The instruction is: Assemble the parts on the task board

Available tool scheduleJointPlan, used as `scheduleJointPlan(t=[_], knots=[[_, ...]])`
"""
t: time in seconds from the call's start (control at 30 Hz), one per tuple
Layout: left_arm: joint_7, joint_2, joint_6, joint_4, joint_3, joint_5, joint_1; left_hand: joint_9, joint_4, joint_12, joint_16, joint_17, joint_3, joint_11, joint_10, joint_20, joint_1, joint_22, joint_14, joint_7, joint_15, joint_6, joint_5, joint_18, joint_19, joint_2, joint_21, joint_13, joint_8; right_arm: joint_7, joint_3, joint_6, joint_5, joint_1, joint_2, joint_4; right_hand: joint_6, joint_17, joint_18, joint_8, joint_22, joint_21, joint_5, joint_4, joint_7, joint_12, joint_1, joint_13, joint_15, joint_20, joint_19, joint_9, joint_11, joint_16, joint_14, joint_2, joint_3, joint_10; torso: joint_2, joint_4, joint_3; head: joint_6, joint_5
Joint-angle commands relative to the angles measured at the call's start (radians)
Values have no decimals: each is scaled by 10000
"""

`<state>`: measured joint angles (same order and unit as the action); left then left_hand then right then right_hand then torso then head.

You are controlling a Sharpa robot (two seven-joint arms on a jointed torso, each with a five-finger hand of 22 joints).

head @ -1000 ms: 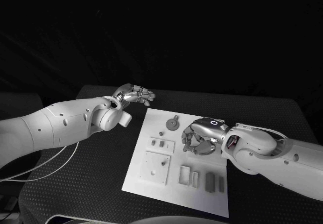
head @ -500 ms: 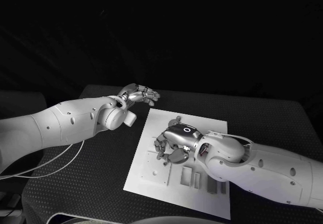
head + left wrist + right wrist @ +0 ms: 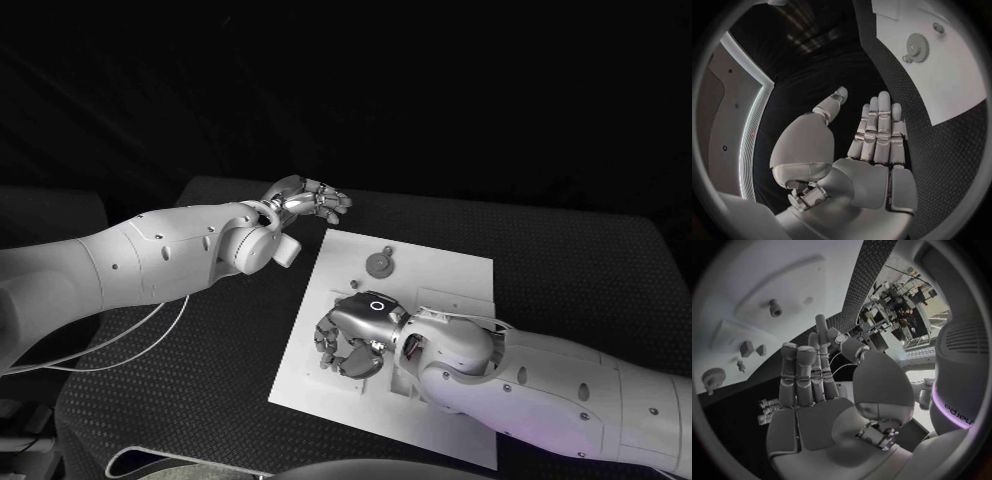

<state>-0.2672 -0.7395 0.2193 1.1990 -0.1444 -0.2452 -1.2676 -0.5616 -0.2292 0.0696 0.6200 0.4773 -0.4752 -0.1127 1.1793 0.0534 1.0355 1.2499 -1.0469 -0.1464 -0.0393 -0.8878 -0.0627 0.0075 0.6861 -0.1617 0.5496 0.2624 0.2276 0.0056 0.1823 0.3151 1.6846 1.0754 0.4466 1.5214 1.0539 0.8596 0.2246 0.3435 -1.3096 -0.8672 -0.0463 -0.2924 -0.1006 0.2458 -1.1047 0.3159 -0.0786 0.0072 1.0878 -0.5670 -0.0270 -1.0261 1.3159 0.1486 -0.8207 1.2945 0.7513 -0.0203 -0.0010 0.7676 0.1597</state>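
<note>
My right hand (image 3: 351, 338) hovered over the board (image 3: 433, 275), mostly closed and probably holding something; I should lower slowly, squarely over one part.

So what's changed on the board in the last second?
The right hand has swept across the task board from its right side toward its left edge, mostly closed and probably holding something. The left hand stays raised beyond the board's far corner; the gear hasn't moved.

I read one word, "sharpa", upside down on the white right arm (image 3: 957, 405) casing; nothing else is legible.
</note>
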Motion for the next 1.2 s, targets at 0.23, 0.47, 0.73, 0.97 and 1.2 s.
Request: scheduleJointPlan(t=[0.23, 0.47, 0.73, 0.97, 1.2], knots=[[-116, -9, -81, 34, 7, 65, -14, 11, 52, 1, -74, 22, 9, -49, 7, -14, 1, 20, -41, -15, -56, 23, -9, -75, 79, 98, -70, -20, 68, -49, 17, -161, 466, -53, -42, -89, 6, 10, 372, 56, -143, -42, -22, 11, 25, 69, -409, 347, -106, -62, -9, -19, 50, -70, -54, -352, 30, -10, -4, 33, 26, 70, 78], [-112, -15, -93, 46, 7, 65, -14, 13, 52, 1, -80, 30, 10, -49, 8, -14, 3, 23, -41, -16, -56, 24, -9, -75, 79, 97, -74, -23, 70, -138, 109, -403, 726, -53, -36, -178, 8, 11, 372, 57, -143, -46, -22, 11, 25, 72, -410, 357, -106, -63, -7, -26, 51, -73, -53, -346, 30, -9, -5, 28, 27, 87, 86], [-112, -20, -102, 61, 7, 65, -14, 15, 53, 2, -86, 40, 11, -49, 10, -15, 5, 26, -42, -18, -56, 25, -9, -75, 80, 97, -80, -27, 72, -257, 216, -427, 1009, -54, -86, -340, 11, 13, 372, 59, -144, -51, -22, 11, 26, 74, -412, 369, -107, -63, -6, -34, 51, -77, -52, -337, 28, -10, -3, 29, 25, 114, 103], [-112, -32, -100, 63, 7, 65, -14, 17, 54, 2, -93, 49, 12, -49, 10, -15, 6, 30, -44, -19, -56, 25, -8, -75, 82, 98, -84, -30, 74, -291, 217, -439, 1036, -64, -138, -425, 13, 14, 372, 60, -144, -56, -22, 13, 27, 77, -412, 379, -107, -63, -4, -41, 52, -80, -51, -335, 27, -10, -9, 29, 19, 103, 102], [-97, -50, -118, 56, 7, 65, -14, 19, 56, 2, -98, 57, 14, -49, 11, -16, 5, 33, -44, -19, -56, 26, -8, -75, 83, 98, -88, -33, 75, -416, 217, -308, 1186, -64, -123, -448, 17, 16, 372, 62, -145, -60, -22, 13, 29, 80, -413, 389, -109, -64, -1, -48, 54, -84, -49, -332, 25, -8, -13, 25, 16, 113, 108]])
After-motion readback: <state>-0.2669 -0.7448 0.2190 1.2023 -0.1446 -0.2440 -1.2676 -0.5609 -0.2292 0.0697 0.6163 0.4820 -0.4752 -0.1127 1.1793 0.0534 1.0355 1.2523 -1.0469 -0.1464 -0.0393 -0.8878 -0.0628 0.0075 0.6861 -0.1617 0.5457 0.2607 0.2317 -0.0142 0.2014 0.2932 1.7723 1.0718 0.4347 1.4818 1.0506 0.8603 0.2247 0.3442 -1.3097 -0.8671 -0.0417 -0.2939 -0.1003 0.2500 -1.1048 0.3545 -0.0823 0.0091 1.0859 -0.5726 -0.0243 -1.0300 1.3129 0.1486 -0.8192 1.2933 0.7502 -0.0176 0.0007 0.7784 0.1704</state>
